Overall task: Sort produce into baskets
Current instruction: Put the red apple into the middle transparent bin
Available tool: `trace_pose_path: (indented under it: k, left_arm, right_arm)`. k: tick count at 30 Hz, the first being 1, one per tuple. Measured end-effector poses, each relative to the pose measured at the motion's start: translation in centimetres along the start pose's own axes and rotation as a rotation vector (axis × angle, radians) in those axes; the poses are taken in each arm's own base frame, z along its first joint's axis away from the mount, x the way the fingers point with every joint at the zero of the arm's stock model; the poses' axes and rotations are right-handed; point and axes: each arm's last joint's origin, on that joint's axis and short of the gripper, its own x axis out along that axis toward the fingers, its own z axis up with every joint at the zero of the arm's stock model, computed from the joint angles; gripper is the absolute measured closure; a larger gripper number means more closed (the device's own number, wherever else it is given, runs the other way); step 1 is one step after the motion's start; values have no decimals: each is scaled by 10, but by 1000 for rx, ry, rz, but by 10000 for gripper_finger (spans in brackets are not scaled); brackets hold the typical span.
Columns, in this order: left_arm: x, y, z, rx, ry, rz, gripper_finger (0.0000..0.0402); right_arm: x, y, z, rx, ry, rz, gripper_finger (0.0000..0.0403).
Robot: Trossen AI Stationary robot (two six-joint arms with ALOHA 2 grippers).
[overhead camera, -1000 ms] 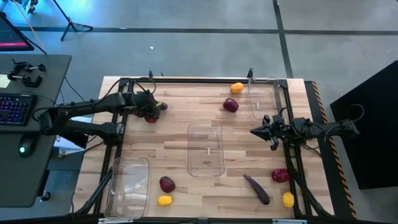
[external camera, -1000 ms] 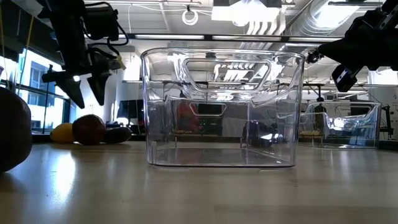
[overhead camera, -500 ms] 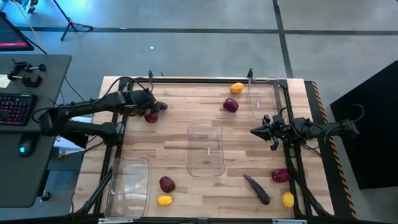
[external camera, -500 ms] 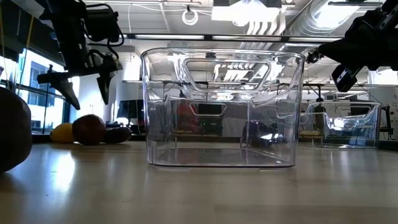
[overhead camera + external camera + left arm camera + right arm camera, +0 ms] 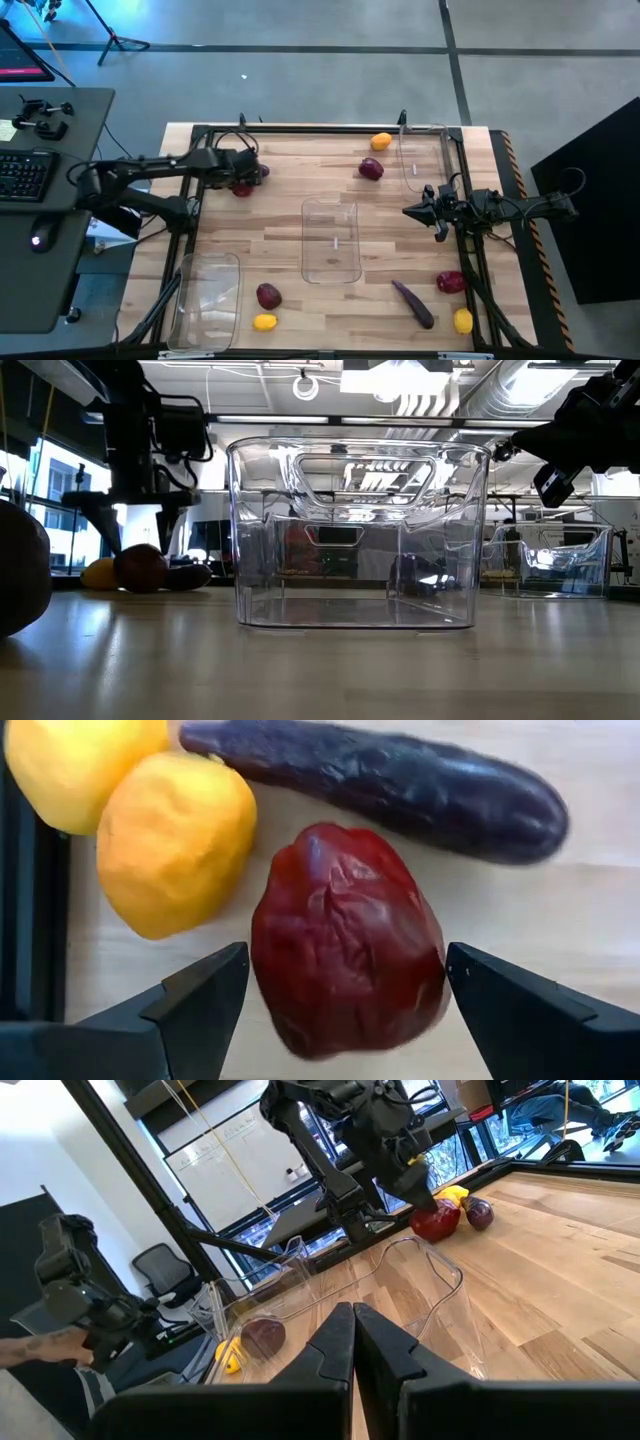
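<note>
My left gripper (image 5: pixel 240 178) is open at the table's far left, pointing down over a dark red fruit (image 5: pixel 340 920). Its two fingers stand on either side of the fruit without visibly touching it. The fruit rests on the table beside two yellow-orange fruits (image 5: pixel 170 840) and a dark purple eggplant (image 5: pixel 400 790). My right gripper (image 5: pixel 410 211) is shut and empty, held above the table at the right. Three clear bins stand on the table: one in the middle (image 5: pixel 331 240), one at the near left (image 5: pixel 208 295) and one at the far right (image 5: pixel 420 150).
Loose on the table are an orange fruit (image 5: pixel 381 142) and a red fruit (image 5: pixel 371 169) at the far side, a red (image 5: pixel 268 295) and a yellow fruit (image 5: pixel 264 322) near left, and an eggplant (image 5: pixel 412 302), a red (image 5: pixel 451 282) and a yellow fruit (image 5: pixel 462 320) near right.
My left gripper has turned about its wrist so that both fingers point mostly down. It has come down a little toward the dark red fruit, which has stayed in place.
</note>
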Motion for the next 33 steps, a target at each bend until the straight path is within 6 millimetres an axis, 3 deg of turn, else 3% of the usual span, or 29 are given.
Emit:
trace_pose_path:
  k: [21, 33]
  left_arm:
    - [16, -7, -2, -12, 2, 80, 75]
    - [12, -13, -23, 27, -16, 68, 75]
  right_arm:
    - [0, 0, 0, 0, 0, 0, 402]
    - [0, 0, 0, 0, 0, 0, 402]
